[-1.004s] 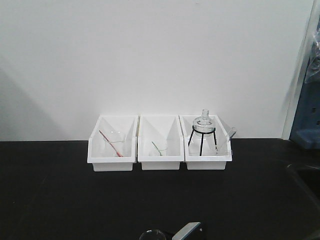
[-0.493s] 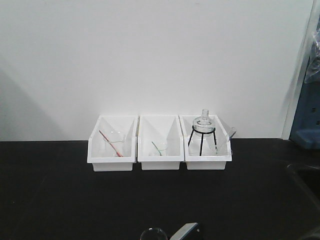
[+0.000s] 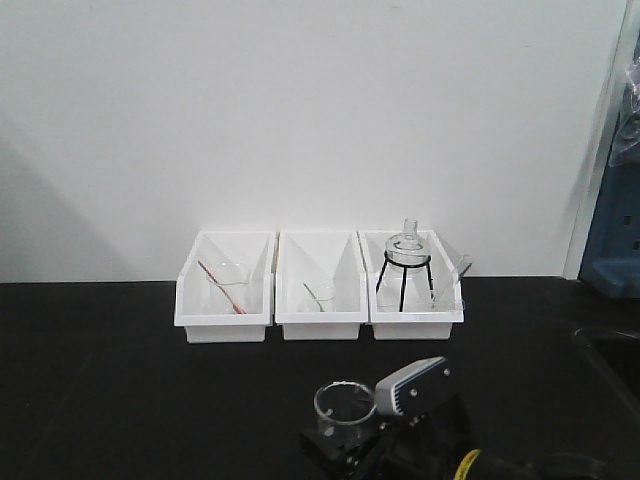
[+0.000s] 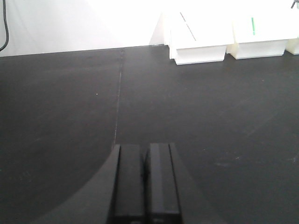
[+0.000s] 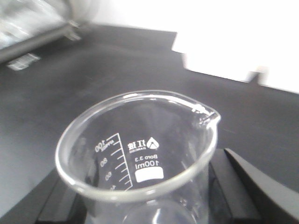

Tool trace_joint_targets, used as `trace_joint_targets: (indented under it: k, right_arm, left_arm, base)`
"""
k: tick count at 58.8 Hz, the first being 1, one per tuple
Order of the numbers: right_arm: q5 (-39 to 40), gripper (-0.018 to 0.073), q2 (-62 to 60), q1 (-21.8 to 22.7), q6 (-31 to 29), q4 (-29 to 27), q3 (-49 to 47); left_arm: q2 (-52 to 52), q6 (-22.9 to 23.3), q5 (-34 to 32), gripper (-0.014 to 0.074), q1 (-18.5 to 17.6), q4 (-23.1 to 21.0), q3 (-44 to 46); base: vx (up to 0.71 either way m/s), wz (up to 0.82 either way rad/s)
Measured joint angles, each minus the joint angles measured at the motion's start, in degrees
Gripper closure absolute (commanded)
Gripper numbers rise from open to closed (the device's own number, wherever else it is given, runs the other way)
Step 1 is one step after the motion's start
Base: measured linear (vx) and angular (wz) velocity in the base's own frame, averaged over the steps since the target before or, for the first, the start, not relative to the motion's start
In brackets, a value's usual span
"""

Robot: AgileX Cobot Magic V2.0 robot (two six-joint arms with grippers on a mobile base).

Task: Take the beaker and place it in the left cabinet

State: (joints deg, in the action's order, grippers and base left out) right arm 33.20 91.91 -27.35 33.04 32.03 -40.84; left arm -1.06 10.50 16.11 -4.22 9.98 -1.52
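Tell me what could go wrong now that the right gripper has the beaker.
The beaker is smooth glass gripped low by the right gripper; it might slip or tip.
The left cabinet appears in no view, so the approach is unchecked.
A forward swing could hit the white bins holding glassware.

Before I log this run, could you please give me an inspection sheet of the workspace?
Surface: black bench, no spills seen.
Job's things: beaker upright in right gripper; cabinet not in view.
Clutter: three white bins by the wall holding glassware; flask on tripod in the right one.
Grippers: right shut on beaker; left gripper shut, empty.
Cables: one dark cable at left wrist view's edge.
Surroundings: white wall; blue object at right.
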Motion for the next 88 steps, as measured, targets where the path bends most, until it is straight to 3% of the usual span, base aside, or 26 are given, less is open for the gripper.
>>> trace_joint_targets:
  k: [2, 9, 17, 25, 48, 88]
  right_arm:
    - [-9.8, 0.0564, -7.94, 0.0, 2.63, 2.73, 0.18]
    - [-22.03, 0.0564, -18.84, 0.0, 7.9, 7.27, 0.38]
    - [-33.2, 0.0564, -31.05, 0.0, 11.59, 9.59, 0.9]
    - [-39.44, 0.0564, -40.92, 0.0, 12.41, 9.61, 4.52]
    - [-43.76, 0.0564, -58.31, 0.0, 12.66, 8.63, 12.55]
    - [-44.07, 0.0564, -59.64, 0.0, 12.66, 8.63, 12.72]
  left_arm:
    - [0.0, 0.0, 0.0, 0.0593, 0.0, 0.0, 0.0]
    - [0.0, 0.0, 0.0, 0.0593, 0.0, 0.0, 0.0]
    - [0.0, 0.0, 0.0, 0.0593, 0.0, 0.0, 0.0]
    - [0.0, 0.0, 0.0, 0.0593, 0.0, 0.0, 0.0]
    - [0.0, 0.0, 0.0, 0.0593, 0.0, 0.0, 0.0]
    - [0.0, 0.0, 0.0, 0.0593, 0.0, 0.0, 0.0]
  base:
    - [0.0, 0.0]
    - [0.0, 0.0]
    - [0.0, 0.0]
    - [0.0, 0.0]
    - [0.0, 0.0]
    - [0.0, 0.01]
